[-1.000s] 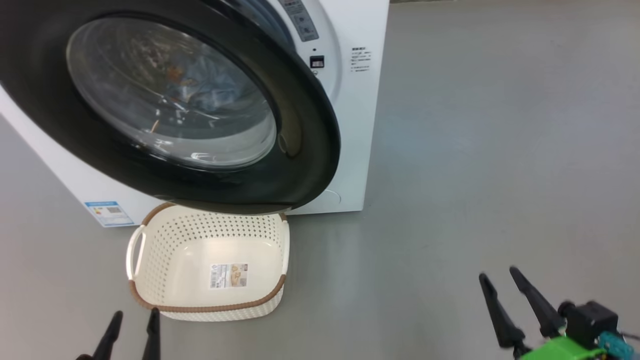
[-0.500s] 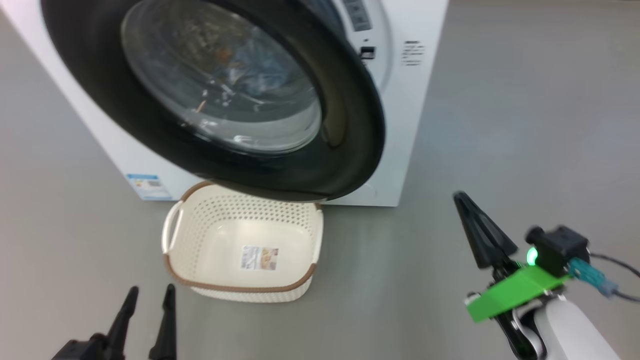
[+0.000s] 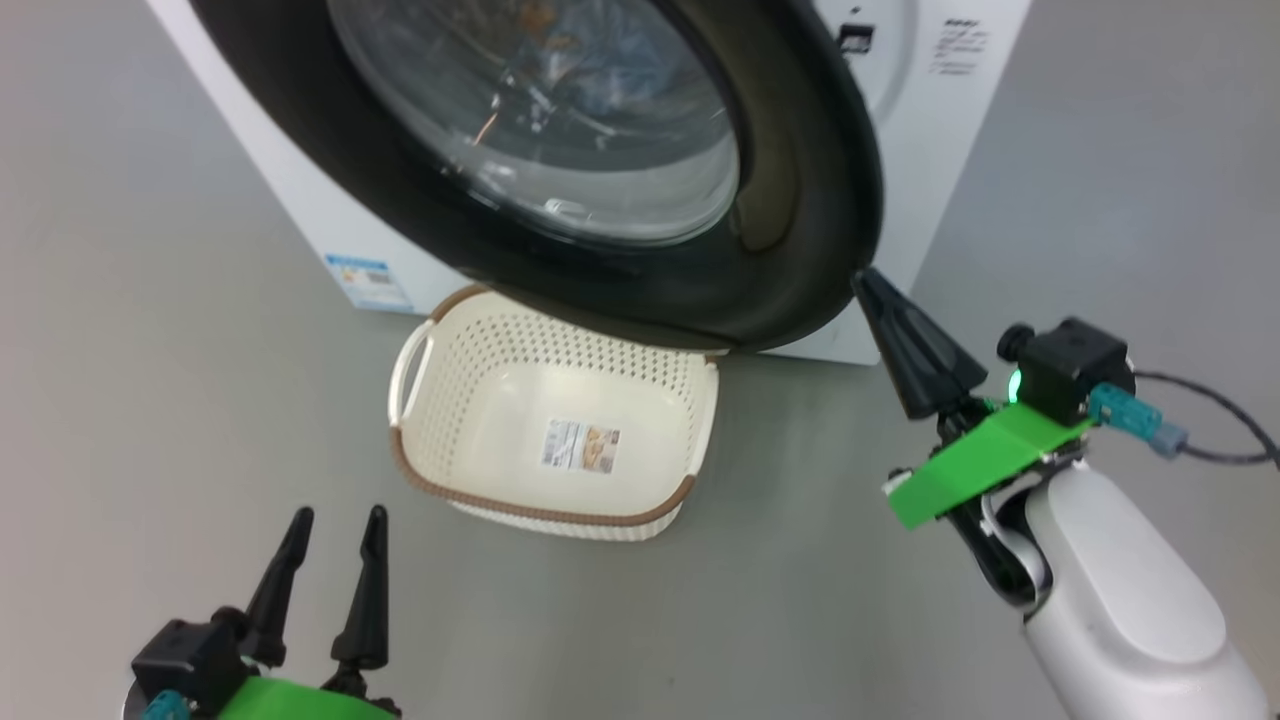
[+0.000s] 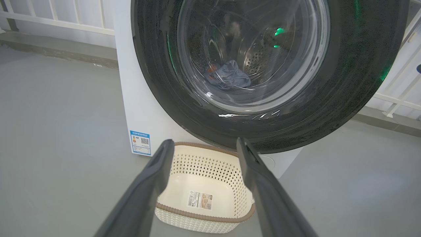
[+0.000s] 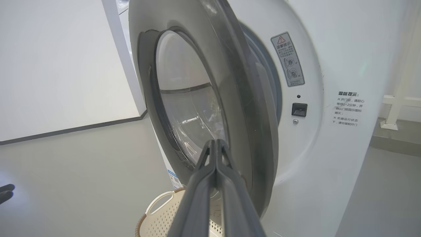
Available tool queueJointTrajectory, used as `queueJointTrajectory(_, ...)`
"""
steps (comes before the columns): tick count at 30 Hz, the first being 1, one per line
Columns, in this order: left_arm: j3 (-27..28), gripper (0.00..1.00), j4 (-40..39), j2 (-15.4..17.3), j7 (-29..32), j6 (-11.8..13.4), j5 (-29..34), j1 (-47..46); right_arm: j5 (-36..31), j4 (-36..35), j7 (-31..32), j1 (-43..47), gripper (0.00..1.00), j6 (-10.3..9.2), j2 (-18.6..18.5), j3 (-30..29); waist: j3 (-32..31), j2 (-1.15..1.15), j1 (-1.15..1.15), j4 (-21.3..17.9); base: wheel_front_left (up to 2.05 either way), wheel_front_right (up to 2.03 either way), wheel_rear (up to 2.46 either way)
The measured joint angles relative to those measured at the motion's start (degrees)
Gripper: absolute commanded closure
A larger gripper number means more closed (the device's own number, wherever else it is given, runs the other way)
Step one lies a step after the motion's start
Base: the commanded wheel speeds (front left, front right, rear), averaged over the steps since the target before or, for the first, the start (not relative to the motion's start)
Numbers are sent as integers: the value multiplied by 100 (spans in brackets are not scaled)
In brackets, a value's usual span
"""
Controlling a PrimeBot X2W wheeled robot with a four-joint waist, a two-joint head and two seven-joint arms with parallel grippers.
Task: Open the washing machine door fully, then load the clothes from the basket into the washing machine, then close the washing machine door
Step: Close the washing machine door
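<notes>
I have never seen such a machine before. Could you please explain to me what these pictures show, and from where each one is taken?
This is a wheeled robot with two arms; each arm ends in a hand of two long dark fingers. One picture comes from a camera on its head, looking down. There the left hand is at the lower left, open and empty. The right hand, with its fingers shut together and holding nothing, points at the edge of the door. The other two pictures come from a camera on each wrist, looking along that hand's own fingers. On the grey floor stands a white washing machine, its round black door partly open. In front of it sits an empty cream basket. Blue clothes lie in the drum, seen through the door's glass.
</notes>
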Motion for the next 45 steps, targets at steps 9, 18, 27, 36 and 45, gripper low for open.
queueJointTrajectory(9, -123, 0, -5, -29, 0, 0, 0, -63, 119, 375, 0, -449, 100, 0, 20, -18, 266, 0, 0, 199, 0, 0, 0)
queueJointTrajectory(18, -248, 0, -56, -40, 0, 0, -5, -272, 168, 624, 0, -850, 100, 0, -87, -58, 499, 0, 0, 364, 0, 0, 0)
queueJointTrajectory(27, -369, 0, -158, -76, -1, 0, -7, -515, 175, 786, 0, -1365, 100, 1, -144, -459, 779, 0, 0, 501, 0, 0, 0)
queueJointTrajectory(36, -514, 0, -248, -201, -1, 0, -21, -805, 89, 1014, 0, -1953, 100, 5, -336, -1018, 1085, 0, 0, 685, 0, 0, 0)
queueJointTrajectory(45, -616, 0, -299, -266, -1, 0, -51, -1012, -91, 1162, -1, -2469, 100, 5, -319, -1290, 1383, 0, 0, 856, 0, 0, 0)
